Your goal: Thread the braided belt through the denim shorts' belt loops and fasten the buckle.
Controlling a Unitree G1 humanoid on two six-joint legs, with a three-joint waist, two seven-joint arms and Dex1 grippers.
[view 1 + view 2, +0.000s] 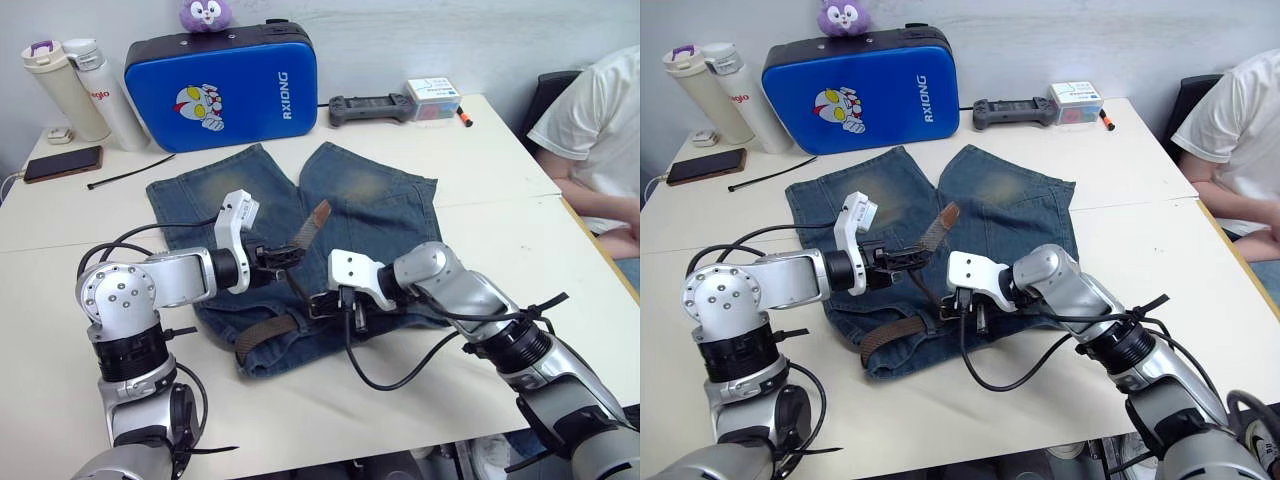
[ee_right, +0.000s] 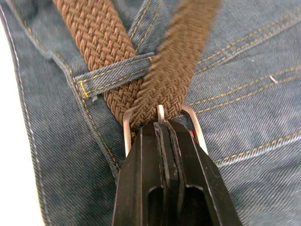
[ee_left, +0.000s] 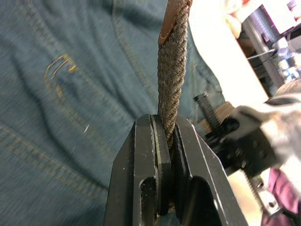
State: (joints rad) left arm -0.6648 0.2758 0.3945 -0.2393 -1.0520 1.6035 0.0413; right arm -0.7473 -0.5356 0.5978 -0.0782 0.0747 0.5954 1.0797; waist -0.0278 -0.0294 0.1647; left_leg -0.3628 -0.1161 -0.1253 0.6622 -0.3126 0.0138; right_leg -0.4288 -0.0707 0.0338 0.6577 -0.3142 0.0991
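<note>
The denim shorts [image 1: 370,190] lie flat at the table's middle, waistband toward me. The braided belt [image 1: 268,332] runs along the waistband, and its free end with the leather tip [image 1: 318,215] stands up over the shorts. My left gripper [image 1: 283,257] is shut on that free end just below the tip; the woven strap [image 3: 170,89] rises from between its fingers [image 3: 141,179]. My right gripper [image 1: 325,300] is shut on the buckle [image 2: 127,127] at the waistband. There the strap passes under a belt loop [image 2: 113,75], and a second stretch of it goes through the silver frame.
Behind the shorts stands a blue padded case [image 1: 222,85]. Two bottles [image 1: 65,90], a phone [image 1: 63,163] and a black cable tie [image 1: 130,172] sit at the back left. A controller [image 1: 368,107] and a box [image 1: 432,100] are back right. A person [image 1: 595,130] sits at the right.
</note>
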